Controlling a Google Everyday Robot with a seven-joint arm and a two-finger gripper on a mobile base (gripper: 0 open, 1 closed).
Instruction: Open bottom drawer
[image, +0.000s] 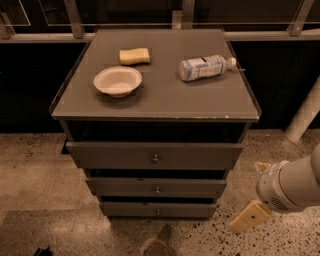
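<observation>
The grey cabinet (155, 95) has three drawers. The bottom drawer (130, 209) is the lowest and shortest grey front, with a tiny round knob (158, 212) at its centre. It stands shut or nearly shut, like the middle drawer (125, 187) and top drawer (115, 156) above it. My gripper (251, 194) hangs off the white arm (292, 186) to the right of the cabinet, low over the floor, at about the height of the lower drawers. It is open and empty, apart from the cabinet, with one cream finger (249, 216) pointing down and left.
On the cabinet top lie a white bowl (118, 80), a yellow sponge (134, 56) and a plastic bottle (205, 67) on its side. A railing (75, 20) and dark glass run behind. A white post (305, 115) stands at the right. Speckled floor (40, 200) surrounds the cabinet.
</observation>
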